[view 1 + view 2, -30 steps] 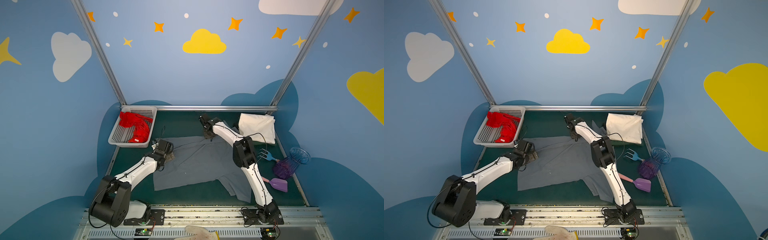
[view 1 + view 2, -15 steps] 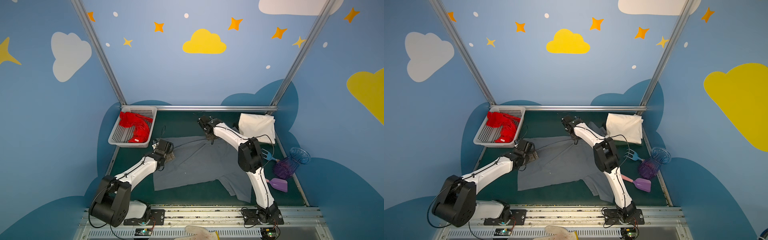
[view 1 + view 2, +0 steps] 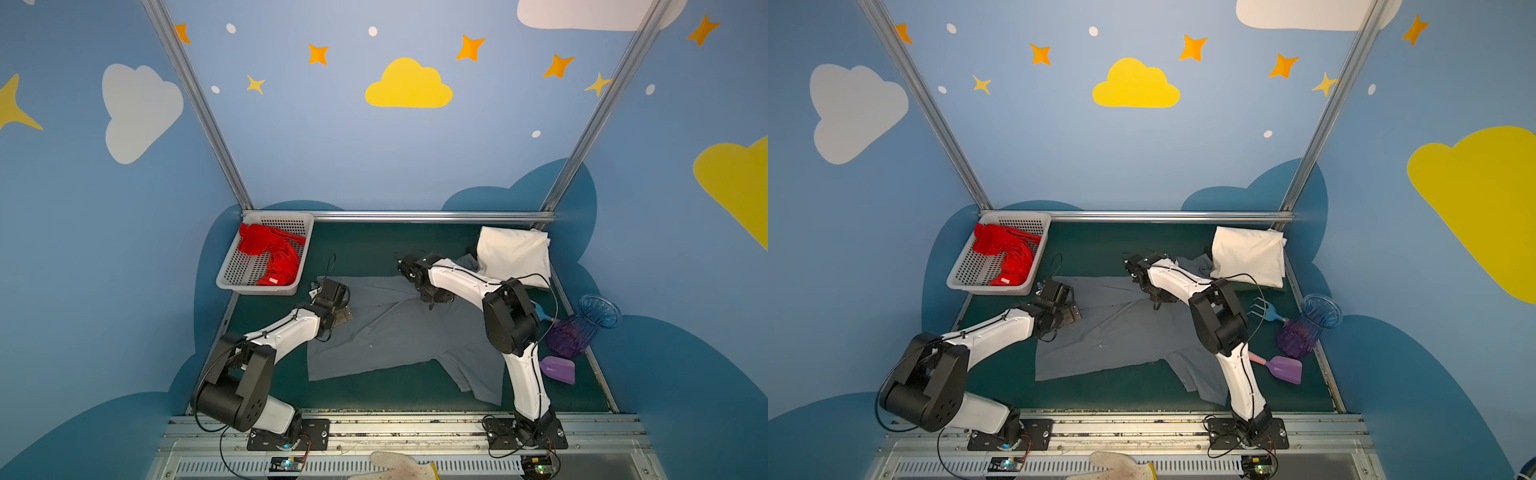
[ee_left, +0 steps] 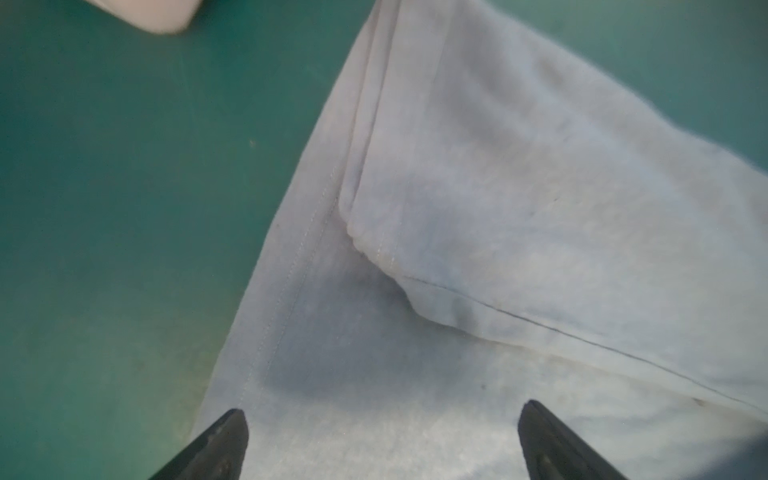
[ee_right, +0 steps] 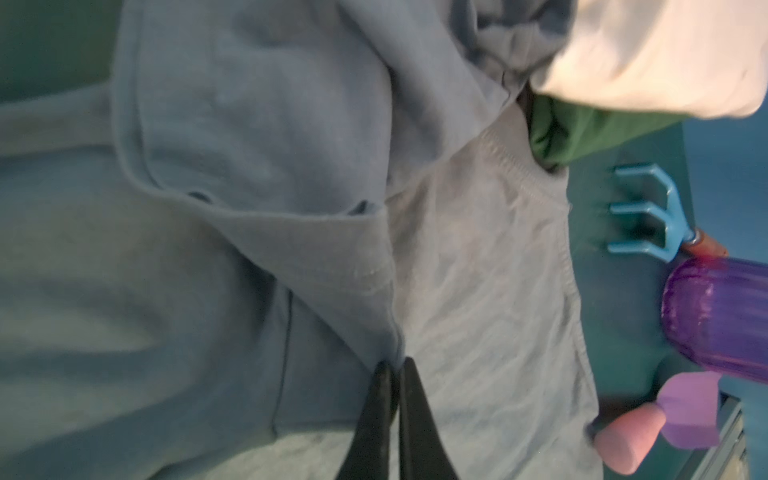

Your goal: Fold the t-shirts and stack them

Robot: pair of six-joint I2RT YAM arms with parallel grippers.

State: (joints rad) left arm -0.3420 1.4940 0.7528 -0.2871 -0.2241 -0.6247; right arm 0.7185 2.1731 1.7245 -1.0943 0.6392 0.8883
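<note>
In both top views, the grey t-shirt (image 3: 395,332) lies spread but rumpled across the middle of the table (image 3: 365,249), with one sleeve trailing toward the near right. The cream-white t-shirt (image 3: 513,255) sits folded at the far right corner, touching a bunched part of the grey one. The red t-shirt (image 3: 272,253) lies crumpled in the basket (image 3: 226,278) at the far left corner. The left arm (image 3: 286,332) reaches to the grey shirt's left edge, and the right arm (image 3: 461,282) to its far edge.

In the left wrist view, the left jaws stand spread wide and empty just above the grey shirt, where a flap is doubled over near the hem. Bare table lies beside it.

In the right wrist view, the right jaws are pressed almost together, pinching a raised ridge of grey cloth. Beyond them sit a blue rake (image 5: 640,212), a purple vase (image 5: 715,316) and a purple scoop (image 5: 690,415), near the table's right edge.

The step in hand looks like folding the grey shirt's far side and sleeve inward. You would do well to lower the left jaws onto the hem and hold the doubled flap in place. Then draw the right grip gently inward, keeping low, so the far sleeve folds in. Watch that the tension does not drag the cream-white shirt out of its fold.
</note>
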